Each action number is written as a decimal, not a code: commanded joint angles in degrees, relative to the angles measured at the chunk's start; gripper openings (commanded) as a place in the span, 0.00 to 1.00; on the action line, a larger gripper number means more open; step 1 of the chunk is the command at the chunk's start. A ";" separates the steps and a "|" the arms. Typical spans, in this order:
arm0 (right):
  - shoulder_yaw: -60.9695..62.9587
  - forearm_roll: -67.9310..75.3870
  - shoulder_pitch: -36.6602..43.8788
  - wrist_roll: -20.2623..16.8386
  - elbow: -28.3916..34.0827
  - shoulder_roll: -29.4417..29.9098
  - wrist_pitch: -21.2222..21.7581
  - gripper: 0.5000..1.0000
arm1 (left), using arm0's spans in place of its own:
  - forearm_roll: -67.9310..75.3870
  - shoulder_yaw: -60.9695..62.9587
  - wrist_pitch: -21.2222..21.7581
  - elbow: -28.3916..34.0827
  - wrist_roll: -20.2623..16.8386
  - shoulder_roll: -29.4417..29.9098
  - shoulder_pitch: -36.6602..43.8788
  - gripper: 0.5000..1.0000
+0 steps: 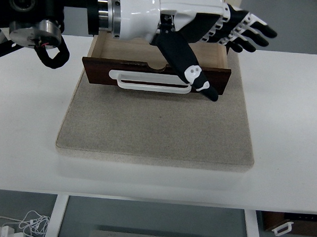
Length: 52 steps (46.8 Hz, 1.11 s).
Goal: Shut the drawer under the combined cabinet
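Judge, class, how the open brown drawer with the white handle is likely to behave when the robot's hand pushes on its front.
The drawer looks like rigid wood, so it should move as one piece rather than flex. Its sides run straight back, so it probably slides rather than tips. The left hand sits right of centre; an off-centre push might skew it slightly. The white handle looks smooth, perhaps slippery.

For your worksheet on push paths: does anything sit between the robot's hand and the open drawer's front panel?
Nothing visible does. The left hand hovers open over the drawer, its thumb at the white handle on the dark front panel.
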 commanded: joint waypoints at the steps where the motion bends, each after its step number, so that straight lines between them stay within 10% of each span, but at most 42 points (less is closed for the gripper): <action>1: 0.00 0.00 0.09 0.00 0.00 0.00 0.00 0.90 | 1.68 2.56 -0.33 -0.62 0.28 -0.51 -0.28 0.99; 25: 0.00 0.00 0.09 0.00 0.00 0.00 -0.09 0.90 | 7.92 12.49 -2.44 -0.71 2.65 -4.99 0.07 0.99; 52: 0.00 0.00 0.09 0.00 0.00 0.00 0.00 0.90 | 9.51 13.90 -7.18 1.31 21.19 -6.92 1.21 0.99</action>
